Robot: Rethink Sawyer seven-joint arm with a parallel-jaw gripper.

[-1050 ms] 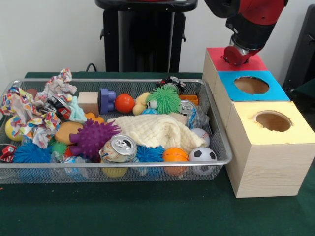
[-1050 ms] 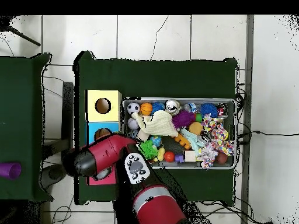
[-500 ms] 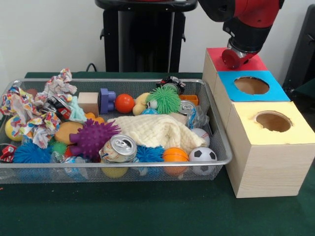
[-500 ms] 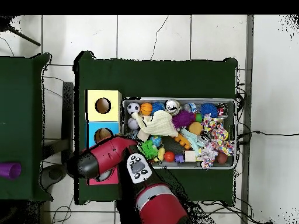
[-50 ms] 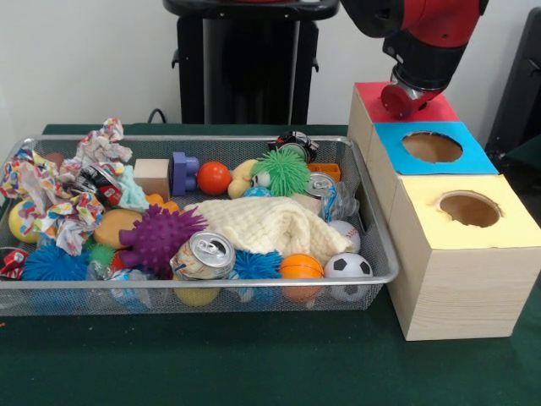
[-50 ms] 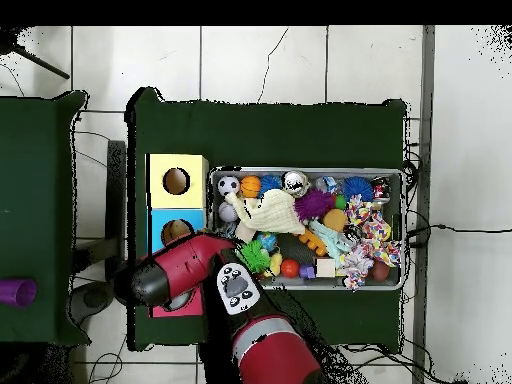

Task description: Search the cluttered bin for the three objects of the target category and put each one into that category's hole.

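Observation:
The wire bin holds a jumble: a drink can, a soccer ball, an orange ball, a red-orange ball, a purple spiky ball, a green spiky ball, a cream cloth and crumpled patterned paper. Beside it stand three wooden boxes: red-topped, blue-topped and yellow-topped. My gripper hangs just over the red top's left part, its red rounded end showing. In the overhead view the arm covers the red box.
Round holes show in the blue top and the yellow top; the red top's hole is hidden behind the arm. A wooden cube and a purple block lie at the bin's back. Green cloth covers the table.
Over the last second the arm's end stayed above the red box. Nothing in the bin has moved.

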